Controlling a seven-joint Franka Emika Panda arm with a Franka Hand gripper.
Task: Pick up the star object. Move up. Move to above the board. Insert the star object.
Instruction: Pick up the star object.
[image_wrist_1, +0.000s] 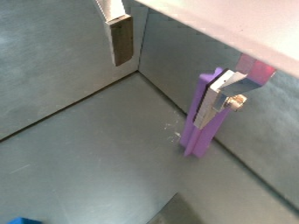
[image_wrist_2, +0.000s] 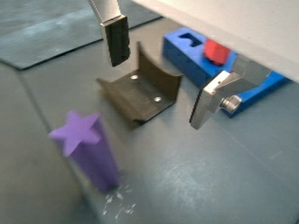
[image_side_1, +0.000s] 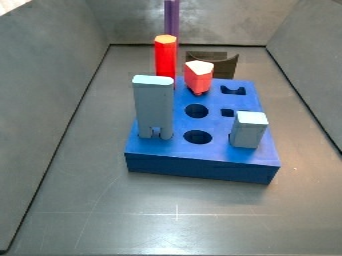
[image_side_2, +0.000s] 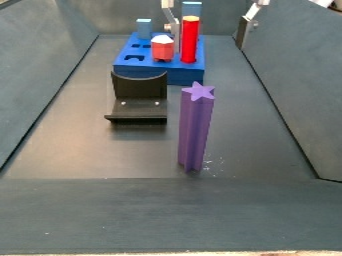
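Nothing done yet, by the look of it: the star object (image_side_2: 197, 128) stands upright on the grey floor, free, and well apart from the board (image_side_2: 156, 66). Going left to right in a side view: the dark fixture (image_side_2: 139, 106) sits on the floor just in front of the board, then the purple star object stands nearer the camera, with the right wall beyond it. The hand (image_wrist_2: 158, 74) is spread wide and grasping nothing; its fingers (image_wrist_2: 115, 39) are silver plates with dark pads, and in a wrist view they hang above the fixture (image_wrist_2: 142, 94) and the floor, with the star object (image_wrist_2: 89, 149) off to one side, outside the gap. So the hand is near but not lined up on it; my read is the pick is at the approach stage, and pick, lift, move over the board and insert are all left. View differences: a wrist view shows the star-shaped top face plainly, plus the board corner (image_wrist_2: 187, 54) with a red piece (image_wrist_2: 218, 51) in it; a wrist view at (image_wrist_1: 201, 114) shows only the prism's ridged side, partly behind one silver finger (image_wrist_1: 214, 105). A side view shows the board top (image_side_1: 201, 125) with the red peg (image_side_1: 164, 55), light-blue block (image_side_1: 152, 105) and open holes, but only a sliver of the star object (image_side_1: 171, 15) behind.
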